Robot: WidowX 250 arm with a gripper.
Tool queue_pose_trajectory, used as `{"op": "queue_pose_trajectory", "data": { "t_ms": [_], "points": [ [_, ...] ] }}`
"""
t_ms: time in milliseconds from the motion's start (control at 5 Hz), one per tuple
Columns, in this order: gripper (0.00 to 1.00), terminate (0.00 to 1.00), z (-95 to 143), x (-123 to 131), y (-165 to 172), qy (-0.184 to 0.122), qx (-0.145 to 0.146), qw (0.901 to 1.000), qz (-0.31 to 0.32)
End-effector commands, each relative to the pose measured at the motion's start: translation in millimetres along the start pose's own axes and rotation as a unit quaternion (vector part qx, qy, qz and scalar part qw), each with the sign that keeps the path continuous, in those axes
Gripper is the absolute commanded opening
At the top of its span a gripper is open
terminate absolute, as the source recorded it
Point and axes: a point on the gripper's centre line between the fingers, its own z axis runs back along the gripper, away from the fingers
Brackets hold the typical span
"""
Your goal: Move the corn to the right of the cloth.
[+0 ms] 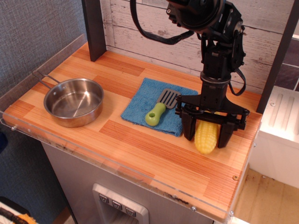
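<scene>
The yellow corn (pixel 206 137) is lying between my gripper's (pixel 207 134) two black fingers, on the tabletop. It is just to the right of the blue cloth (pixel 142 103), apart from the cloth's right edge. The fingers (pixel 188 127) flank the corn closely on both sides and the gripper is opening to let it go. The corn's far end is hidden behind the gripper body. The arm comes down from the upper middle.
A green-handled spatula (pixel 157 112) lies on the cloth. A steel pan (pixel 74 101) stands at the left of the wooden table (pixel 140 144). A dark post (pixel 93 28) and plank wall are behind. The table's right edge is near the gripper.
</scene>
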Motion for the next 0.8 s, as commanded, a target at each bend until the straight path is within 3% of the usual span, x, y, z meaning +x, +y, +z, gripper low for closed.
{"op": "queue_pose_trajectory", "data": {
  "t_ms": [0,200,400,600],
  "points": [
    [1.00,0.00,77,-19,4,-0.106,-0.037,0.9915,-0.067],
    [1.00,0.00,121,-43,19,-0.171,-0.058,0.9797,-0.087],
    [1.00,0.00,145,-67,56,-0.194,-0.044,0.9778,-0.067],
    [1.00,0.00,143,-75,95,-0.183,-0.006,0.9824,-0.036]
  ]
}}
